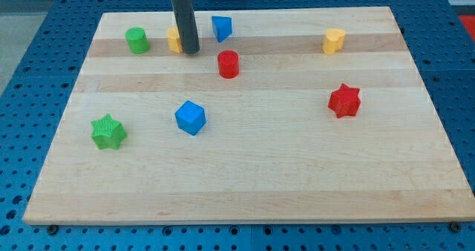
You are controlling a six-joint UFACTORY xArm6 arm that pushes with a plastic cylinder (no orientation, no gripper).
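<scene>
The rod carries no claw and holds nothing. My tip [191, 52] rests against the yellow block [174, 39] at its ten o'clock, with the red cylinder [228, 64] at four o'clock and the blue block [221, 28] at one.

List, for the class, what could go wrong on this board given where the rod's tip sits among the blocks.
1. My tip sits against the yellow block it partly hides; a small slide could nudge that block towards the green cylinder.
2. The blue block and red cylinder lie close on the view's right, so a sweep there might knock either.
3. The rod hides part of the yellow block, so contact is hard to judge.
</scene>
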